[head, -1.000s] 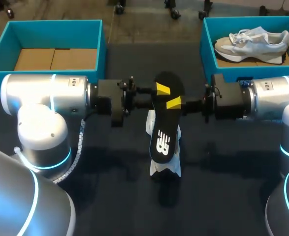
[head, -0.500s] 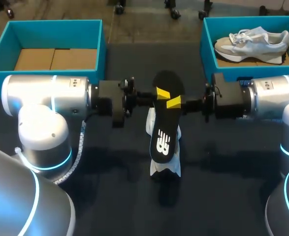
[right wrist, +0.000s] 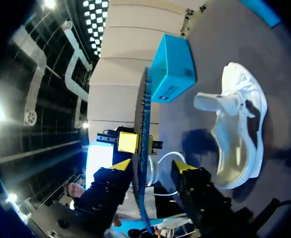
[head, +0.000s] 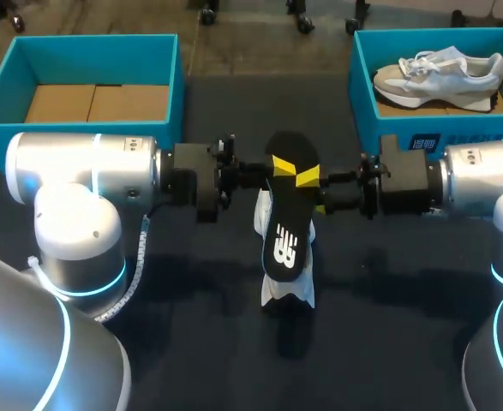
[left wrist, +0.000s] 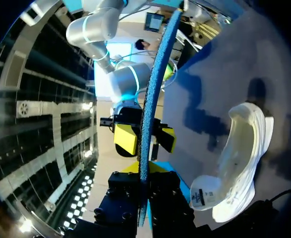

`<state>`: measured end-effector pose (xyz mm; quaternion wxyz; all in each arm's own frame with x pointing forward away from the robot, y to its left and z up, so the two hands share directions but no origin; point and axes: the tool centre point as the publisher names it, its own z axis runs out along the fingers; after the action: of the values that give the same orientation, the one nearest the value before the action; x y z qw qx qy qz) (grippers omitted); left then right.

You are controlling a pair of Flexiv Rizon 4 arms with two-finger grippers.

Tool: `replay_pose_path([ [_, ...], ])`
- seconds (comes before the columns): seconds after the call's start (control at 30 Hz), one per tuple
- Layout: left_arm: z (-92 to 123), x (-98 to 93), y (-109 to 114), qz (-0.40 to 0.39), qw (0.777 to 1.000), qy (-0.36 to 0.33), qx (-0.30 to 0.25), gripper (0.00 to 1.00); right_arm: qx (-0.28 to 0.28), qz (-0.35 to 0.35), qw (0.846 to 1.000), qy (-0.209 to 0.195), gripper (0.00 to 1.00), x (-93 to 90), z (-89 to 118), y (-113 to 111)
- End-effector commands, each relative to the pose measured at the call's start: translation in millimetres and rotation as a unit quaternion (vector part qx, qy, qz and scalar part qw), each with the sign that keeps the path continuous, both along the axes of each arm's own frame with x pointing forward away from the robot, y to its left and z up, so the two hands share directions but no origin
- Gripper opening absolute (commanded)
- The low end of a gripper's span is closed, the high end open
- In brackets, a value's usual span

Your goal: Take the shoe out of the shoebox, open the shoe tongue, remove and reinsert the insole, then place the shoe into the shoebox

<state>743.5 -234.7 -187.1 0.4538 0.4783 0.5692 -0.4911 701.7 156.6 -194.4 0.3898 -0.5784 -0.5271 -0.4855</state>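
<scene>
Shoe [head: 290, 295]: white, set on the dark table [head: 388, 325] at mid-table, toe toward the far edge. It is largely covered in the head view by the insole above it. In the wrist views its opening is seen bare and pale inside, with the tongue lifted away from the opening.

Insole [head: 285, 231]: black on top, blue along its edge in the wrist views. It is held in the air above the shoe, lengthwise over it, between the two arms.

Left gripper [head: 278, 164]: brought in from the left at the insole's far end. Its fingers are closed on the insole; in the left wrist view the insole's edge runs straight down into them.

Right gripper [head: 313, 181]: brought in from the right, facing the left one across the insole. Its fingers are spread, with the insole standing between them. One yellow tip is close against the insole, and a gap is seen at the other.

Left box [head: 92, 53]: teal, at the far left of the table, brown cardboard [head: 97, 103] lying in it.

Right box [head: 358, 77]: teal, at the far right, just behind the right arm. A second pale shoe [head: 444, 77] is lying on its side in it.
</scene>
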Motion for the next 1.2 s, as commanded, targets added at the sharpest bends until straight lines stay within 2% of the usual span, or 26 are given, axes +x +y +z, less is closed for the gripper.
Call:
replay_pose_path([
  [0.03, -7, -2.0, 0, -0.006, 1.0, 0.016, 0.009, 0.0, -0.02, -0.037, 0.999, -0.014, 1.0, -17.2, 2, -20],
  [0.37, -24, -9.4, 1, -0.01, 0.993, 0.115, 0.0, 0.0, -0.073, -0.061, 0.988, -0.124, 1.0, -16.5, -6, -47],
  [0.47, -30, -10.5, 2, -0.006, 0.989, 0.145, -0.007, 0.0, -0.095, -0.053, 0.975, -0.195, 1.0, -19.5, -5, -51],
  [0.5, -30, -10.6, 2, -0.005, 0.989, 0.15, -0.004, 0.0, -0.101, -0.044, 0.967, -0.232, 1.0, -20.9, -3, -50],
  [0.6, -32, -9.9, 3, 0.001, 0.989, 0.142, 0.031, 0.0, -0.114, -0.039, 0.965, -0.231, 1.0, -20.4, -3, -50],
  [1.2, -32, -9.9, 3, 0.001, 0.989, 0.142, 0.031, 0.0, -0.114, -0.039, 0.965, -0.231, 1.0, -20.4, -3, -50],
])
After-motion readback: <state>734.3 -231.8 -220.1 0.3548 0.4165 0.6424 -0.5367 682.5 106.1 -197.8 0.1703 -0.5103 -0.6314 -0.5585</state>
